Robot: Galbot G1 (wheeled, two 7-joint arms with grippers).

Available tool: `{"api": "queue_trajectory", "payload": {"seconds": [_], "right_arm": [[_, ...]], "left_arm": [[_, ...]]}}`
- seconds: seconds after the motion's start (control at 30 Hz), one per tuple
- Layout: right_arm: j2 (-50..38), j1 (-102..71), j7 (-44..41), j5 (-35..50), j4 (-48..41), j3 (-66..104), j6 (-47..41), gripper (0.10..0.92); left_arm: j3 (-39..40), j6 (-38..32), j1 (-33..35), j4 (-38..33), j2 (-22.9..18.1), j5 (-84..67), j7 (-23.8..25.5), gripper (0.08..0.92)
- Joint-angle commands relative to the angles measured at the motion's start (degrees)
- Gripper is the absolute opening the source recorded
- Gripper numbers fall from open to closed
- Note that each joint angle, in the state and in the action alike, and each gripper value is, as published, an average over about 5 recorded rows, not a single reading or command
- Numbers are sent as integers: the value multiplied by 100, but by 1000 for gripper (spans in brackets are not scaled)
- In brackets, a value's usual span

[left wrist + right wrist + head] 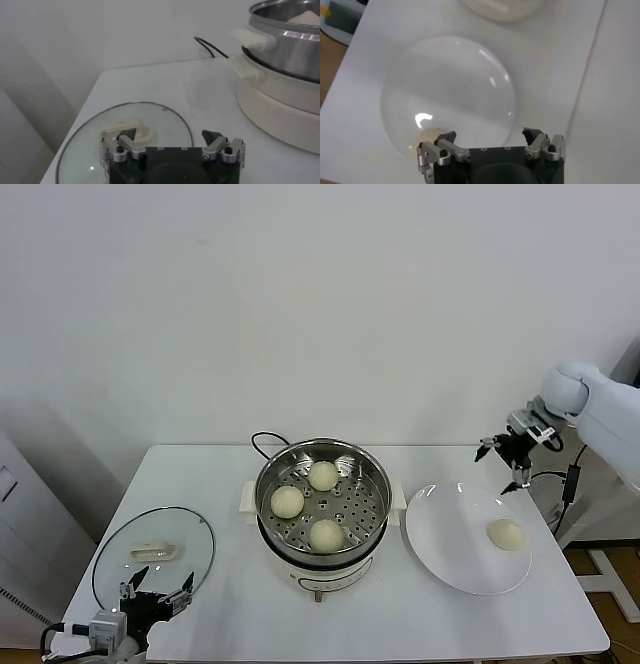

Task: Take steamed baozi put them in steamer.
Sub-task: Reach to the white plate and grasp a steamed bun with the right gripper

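The right gripper (506,463) hangs open and empty above the far edge of the white plate (450,534), and below and just nearer than it one steamed baozi (507,534) lies on that plate. Farther off to its left, three baozi (322,476) sit in the steamer (375,484) on the counter (400,614). The left gripper (155,589), also open and empty, hovers at the counter's near left corner, above the near edge of the glass lid (195,534).
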Motion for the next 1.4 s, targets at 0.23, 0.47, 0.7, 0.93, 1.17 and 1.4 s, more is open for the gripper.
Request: {"api": "queue_trajectory", "payload": {"seconds": [0.23, 0.47, 0.7, 0.93, 1.17, 1.4], "right_arm": [[-68, -1163, 120, -604, -414, 640, 21, 823], [77, -1472, 182, -901, -579, 991, 62, 823], [146, -1685, 205, -1159, -686, 1234, 68, 823], [271, -1838, 266, -1484, -847, 1490, 78, 816], [397, -1876, 194, -1627, -979, 1601, 36, 676], [363, -1845, 37, -1661, -915, 1589, -24, 494]], "left_arm": [[0, 3, 3, 8, 14, -1, -3, 823], [8, 14, 3, 10, 2, 1, -3, 823], [11, 9, 2, 39, 5, 6, -2, 823], [32, 17, -27, 61, 3, 17, -1, 823], [8, 10, -36, 60, -16, 21, -3, 823], [-11, 21, -38, 46, -13, 19, -5, 823]]}}
